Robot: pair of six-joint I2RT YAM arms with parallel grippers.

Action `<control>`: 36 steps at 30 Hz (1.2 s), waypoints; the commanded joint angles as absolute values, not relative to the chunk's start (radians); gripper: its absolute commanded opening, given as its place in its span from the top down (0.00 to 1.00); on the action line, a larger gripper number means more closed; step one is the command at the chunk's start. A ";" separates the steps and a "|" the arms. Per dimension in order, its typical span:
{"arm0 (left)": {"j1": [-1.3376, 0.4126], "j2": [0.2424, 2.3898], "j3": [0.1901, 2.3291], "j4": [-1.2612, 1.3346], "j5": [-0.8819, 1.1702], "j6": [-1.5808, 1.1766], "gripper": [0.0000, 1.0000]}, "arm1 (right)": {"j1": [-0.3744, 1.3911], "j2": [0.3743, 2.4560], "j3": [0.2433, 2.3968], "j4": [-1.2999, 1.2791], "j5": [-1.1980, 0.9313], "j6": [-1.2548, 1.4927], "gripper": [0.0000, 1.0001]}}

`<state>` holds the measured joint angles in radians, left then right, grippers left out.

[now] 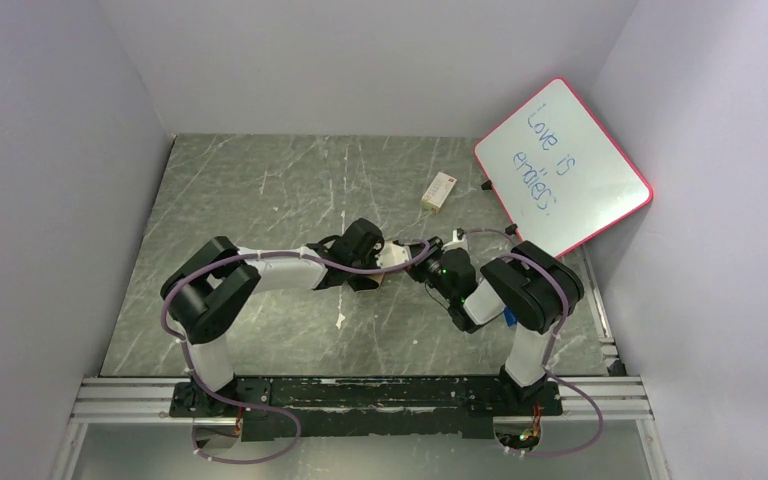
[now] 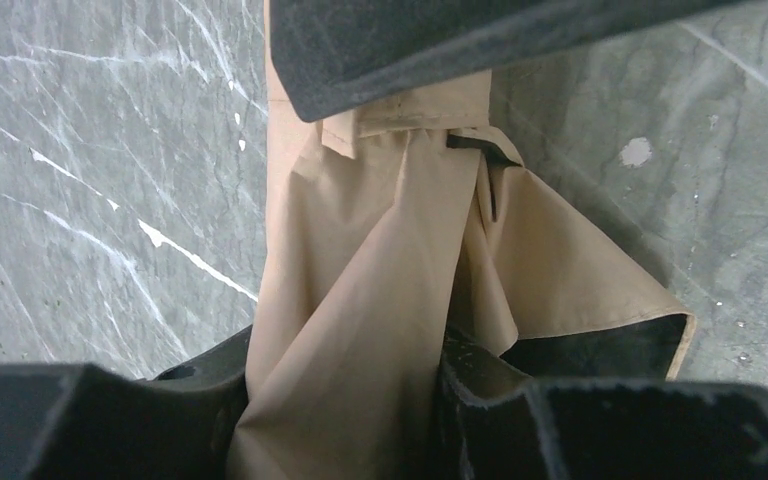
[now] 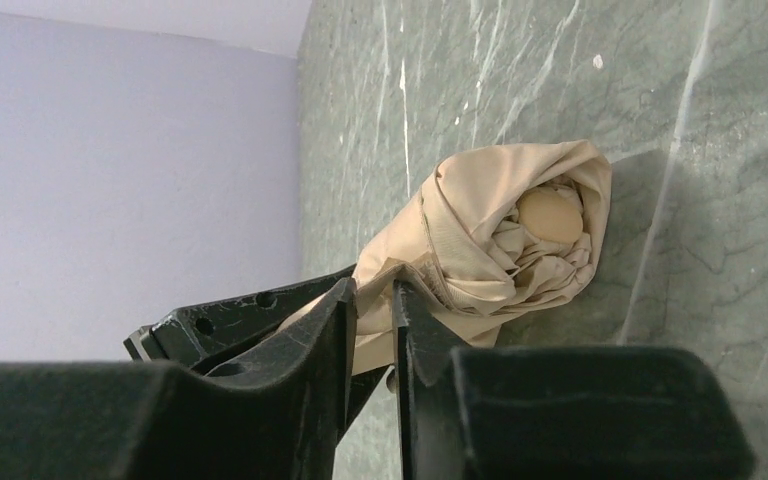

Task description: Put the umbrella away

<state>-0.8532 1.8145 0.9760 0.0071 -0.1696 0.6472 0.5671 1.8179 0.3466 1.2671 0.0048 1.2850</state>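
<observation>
"Two grippers on one umbrella (image 3: pixel 500 245), is that it?"

"Yes. From above, both arms reach inward and their tips meet near the middle of the table (image 1: pixel 260 190). A pale bit of the bundle shows between them."

"How does the left gripper (image 2: pixel 345 395) stand?"

"Clamped. Its wrist view shows tan cloth running down between the two black fingers (image 2: pixel 110 420) and squeezed there. Folds fan out above, and black lining shows at the lower right hem. A dark pad (image 2: pixel 410 50) crosses the top of that view, over the cloth. Whose it is cannot be told from there."

"And the right gripper (image 3: pixel 372 305)?"

"Its fingers are nearly together, with only a thin slit between them. A tan strap edge of the umbrella runs into that slit, so it pinches the strap."

"Where is the umbrella?"

"Down at the marble top, folded into a crumpled tan bundle just beyond the right fingertips. A rounded tan-orange end peeks out among the folds. Whether the bundle rests fully on the table cannot be told."

"Anything else around?"

"A pink-framed whiteboard (image 1: pixel 563 165) with blue writing sits tilted at the far right corner. A small pale box (image 1: pixel 439 190) lies on the table near its lower edge, well apart from the grippers."
</observation>
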 commanded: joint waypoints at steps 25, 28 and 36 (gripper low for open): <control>-0.881 1.870 0.932 -0.153 -0.051 0.656 0.95 | 0.553 2.000 0.437 1.442 0.023 1.334 0.77; -0.881 1.870 0.932 -0.153 -0.051 0.655 0.95 | 0.548 2.004 0.439 1.424 0.031 1.328 0.75; -0.881 1.867 0.933 -0.152 -0.038 0.654 0.95 | 0.542 2.009 0.454 1.332 0.078 1.309 0.71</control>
